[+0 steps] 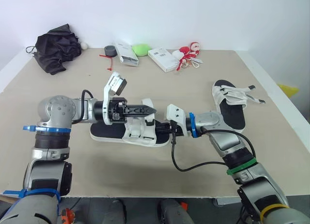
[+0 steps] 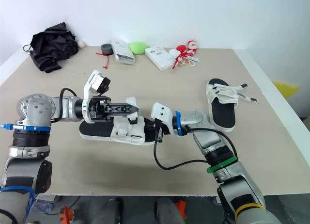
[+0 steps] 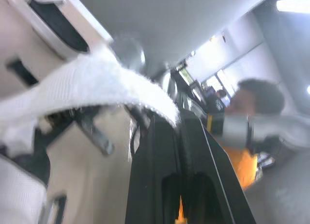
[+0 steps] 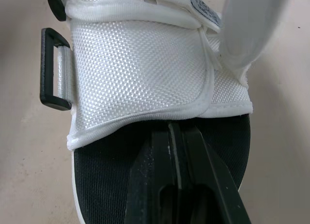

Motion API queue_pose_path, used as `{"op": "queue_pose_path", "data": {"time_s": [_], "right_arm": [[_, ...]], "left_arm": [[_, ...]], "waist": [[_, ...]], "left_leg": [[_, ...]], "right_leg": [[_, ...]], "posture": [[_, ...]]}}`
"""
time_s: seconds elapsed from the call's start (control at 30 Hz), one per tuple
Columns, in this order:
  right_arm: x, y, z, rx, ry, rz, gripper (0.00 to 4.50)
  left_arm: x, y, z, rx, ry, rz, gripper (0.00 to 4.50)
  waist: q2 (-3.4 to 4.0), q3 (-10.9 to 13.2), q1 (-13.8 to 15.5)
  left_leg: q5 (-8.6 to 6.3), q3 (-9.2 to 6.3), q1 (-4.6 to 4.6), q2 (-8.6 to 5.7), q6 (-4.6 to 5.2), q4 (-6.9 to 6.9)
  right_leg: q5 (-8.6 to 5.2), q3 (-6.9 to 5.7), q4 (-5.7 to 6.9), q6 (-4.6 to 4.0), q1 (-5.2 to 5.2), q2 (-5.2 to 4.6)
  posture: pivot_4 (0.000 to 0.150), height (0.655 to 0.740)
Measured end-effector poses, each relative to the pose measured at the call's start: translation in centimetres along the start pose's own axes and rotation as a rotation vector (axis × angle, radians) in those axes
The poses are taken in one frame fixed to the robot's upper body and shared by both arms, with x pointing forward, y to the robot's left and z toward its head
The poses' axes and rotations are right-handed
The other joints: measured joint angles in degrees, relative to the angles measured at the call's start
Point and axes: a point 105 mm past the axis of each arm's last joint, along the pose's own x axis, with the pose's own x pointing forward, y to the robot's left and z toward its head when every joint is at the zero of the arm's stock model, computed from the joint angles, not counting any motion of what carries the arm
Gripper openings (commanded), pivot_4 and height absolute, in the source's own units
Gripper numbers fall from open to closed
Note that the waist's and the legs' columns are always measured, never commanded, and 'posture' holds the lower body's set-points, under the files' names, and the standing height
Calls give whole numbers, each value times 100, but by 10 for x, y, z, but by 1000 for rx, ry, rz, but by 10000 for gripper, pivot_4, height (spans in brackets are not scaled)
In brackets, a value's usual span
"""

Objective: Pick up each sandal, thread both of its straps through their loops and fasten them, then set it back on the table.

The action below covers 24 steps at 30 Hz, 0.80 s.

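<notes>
My left gripper (image 1: pixel 151 109) pinches the sandal (image 1: pixel 127 133)'s strap (image 3: pixel 97 83), right gripper (image 4: pixel 173 128) closed against its sole (image 4: pixel 106 175) — overpulling could slip it.

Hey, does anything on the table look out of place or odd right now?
The sandal on the right lies with both straps unfastened, splayed out sideways past the edge of its sole. Nothing looks spilled or damaged.

sandals: two; near sandal (image 1: pixel 109 132); right sandal (image 1: pixel 235 115)
boxes: two; left box (image 1: pixel 127 53); right box (image 1: pixel 163 59)
black cloth (image 1: pixel 57 47): one
tape roll (image 1: pixel 110 51): one
green lump (image 1: pixel 141 50): one
white ball (image 1: pixel 84 45): one
</notes>
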Motion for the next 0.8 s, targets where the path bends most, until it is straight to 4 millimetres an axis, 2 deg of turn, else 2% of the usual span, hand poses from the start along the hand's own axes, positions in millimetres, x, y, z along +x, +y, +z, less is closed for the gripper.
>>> {"op": "queue_pose_path", "data": {"time_s": [0.07, 0.1, 0.13, 0.33, 0.53, 0.8], "right_arm": [[0, -1, 0, 1, 0, -1, 0], [1, -1, 0, 2, -1, -3, 0], [1, -1, 0, 2, -1, -4, 0], [1, -1, -1, 5, -2, -11, 0], [1, -1, -1, 7, -4, -12, 0], [1, -1, -1, 7, -4, -13, 0]], "left_arm": [[0, 14, 0, -27, 5, 71, 267], [-1, 35, -5, -69, 7, 170, 267], [0, 39, -6, -77, 9, 186, 267], [11, 48, -17, -97, 60, 197, 267], [10, 55, -31, -103, 120, 226, 267], [7, 57, -34, -33, 166, 242, 267]], "waist": [[0, 0, -2], [0, 0, -1], [0, 1, -1], [0, 0, -2], [0, 0, -2], [0, 0, -2]], "left_leg": [[0, -3, 2, 1, 0, -4], [1, -4, 2, 1, -2, -3], [2, -4, 0, 1, -3, -3], [4, -2, 2, 1, -6, -1], [4, -2, 2, 1, -6, -1], [4, 0, 4, 1, -6, -1]], "right_leg": [[0, -2, 0, -1, 0, 2], [3, -3, 1, -3, 0, 2], [5, -3, 1, -2, -1, 2], [9, 0, 1, 0, 0, 2], [9, 0, 1, 0, 0, 2], [9, 3, 0, 0, 0, 2]], "posture": [[1500, 7380], [1500, 7380], [1500, 7380], [1500, 7380], [1500, 7380], [1500, 7380]]}}
